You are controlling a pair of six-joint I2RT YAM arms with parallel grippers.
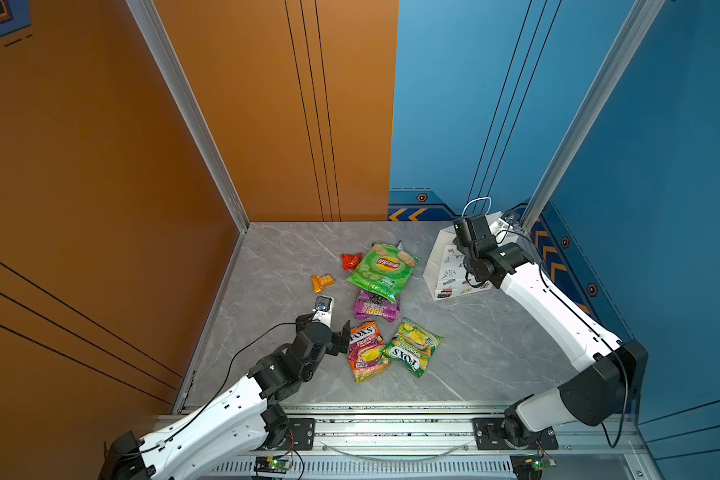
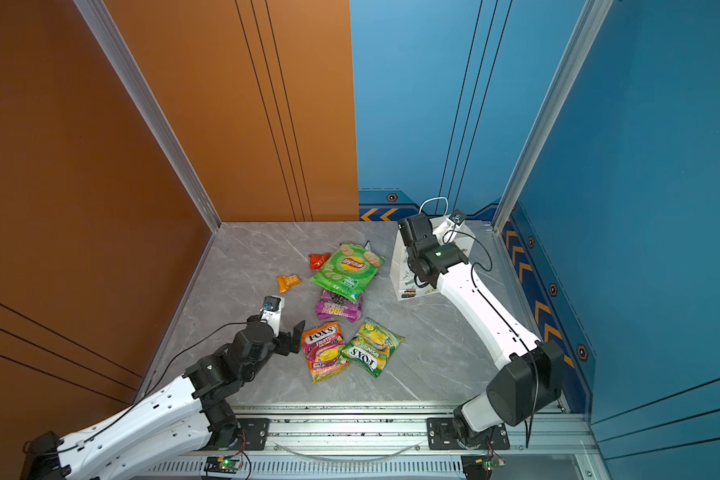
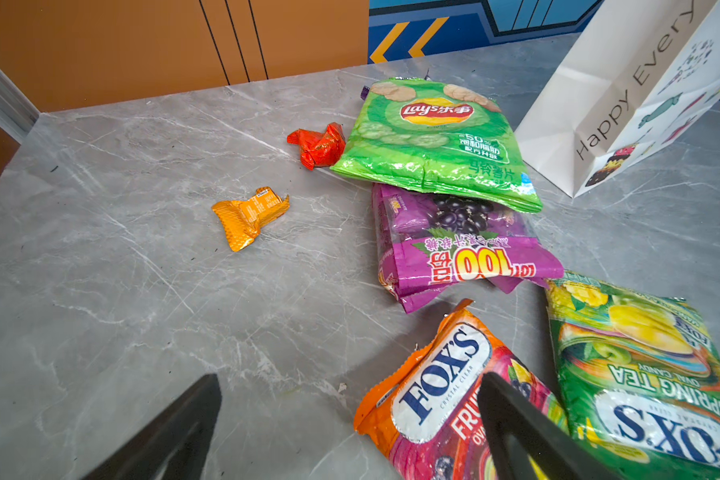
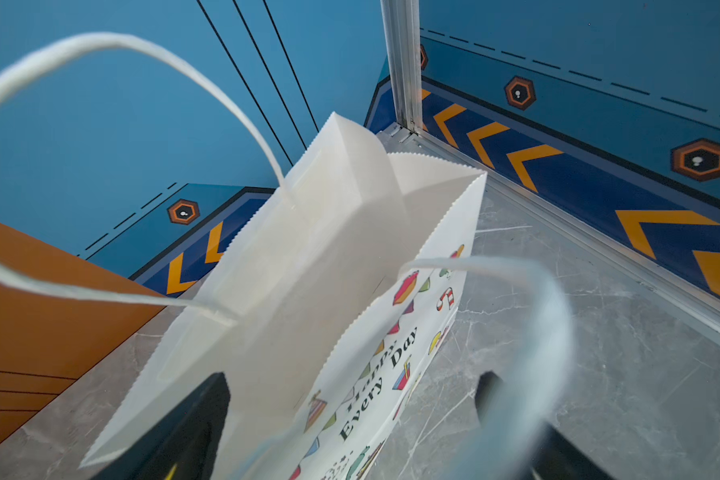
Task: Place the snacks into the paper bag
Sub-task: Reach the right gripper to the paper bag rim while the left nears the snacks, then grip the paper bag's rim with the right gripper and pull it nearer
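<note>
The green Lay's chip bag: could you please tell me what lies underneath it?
A purple packet sticks out from under the Lay's bag, showing grapes and a "100" print. Its far part is covered, so whether anything else lies beneath cannot be seen.

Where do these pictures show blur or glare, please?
In the right wrist view the near cord handle is strongly blurred, the paper bag behind it sharper; in the left wrist view glare sits on the green chip bag; in both top views the table is evenly lit.
</note>
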